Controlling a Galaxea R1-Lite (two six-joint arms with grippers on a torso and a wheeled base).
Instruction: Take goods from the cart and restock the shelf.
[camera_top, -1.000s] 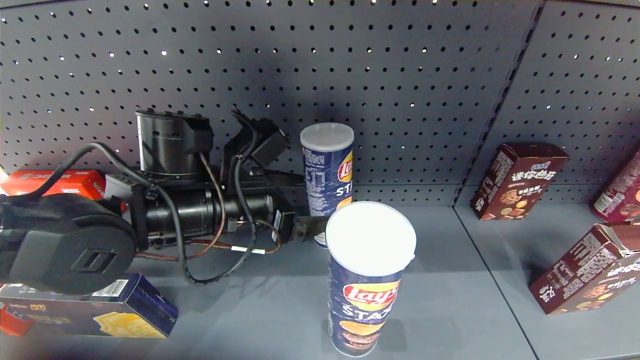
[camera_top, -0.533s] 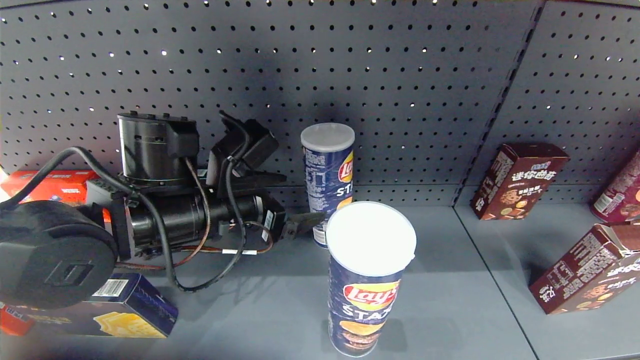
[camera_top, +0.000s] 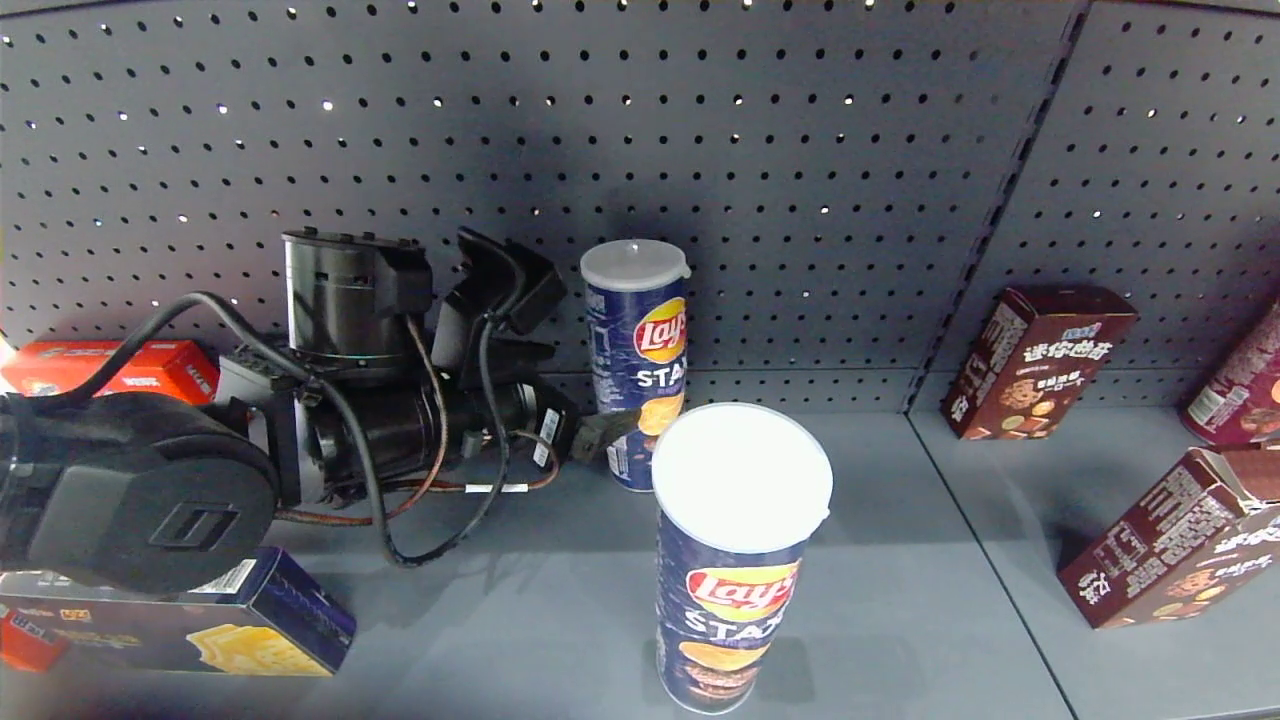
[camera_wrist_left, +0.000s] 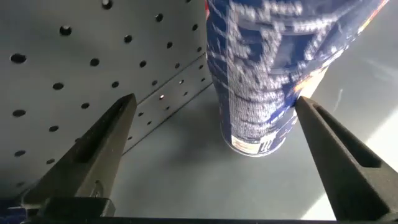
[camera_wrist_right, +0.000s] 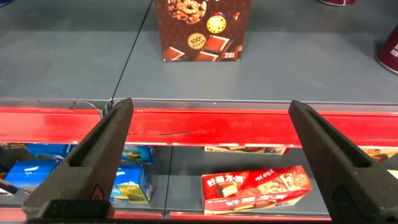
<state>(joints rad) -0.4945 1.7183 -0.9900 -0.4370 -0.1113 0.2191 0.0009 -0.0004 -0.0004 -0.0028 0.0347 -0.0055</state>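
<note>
My left claw (camera_wrist_left: 216, 102) is spread apart around the can (camera_wrist_left: 261, 74) at the back edge of the shelf (camera_top: 900, 560), so I should back out straight and slow, not tipping it.

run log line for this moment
left end effector: open, flanking rear blue cylindrical chip can | can: standing on grey metal shelf | right end effector: open, empty

Shop: pegboard shelf (camera_top: 900, 560) w/ snack boxes (camera_top: 1040, 360).
</note>
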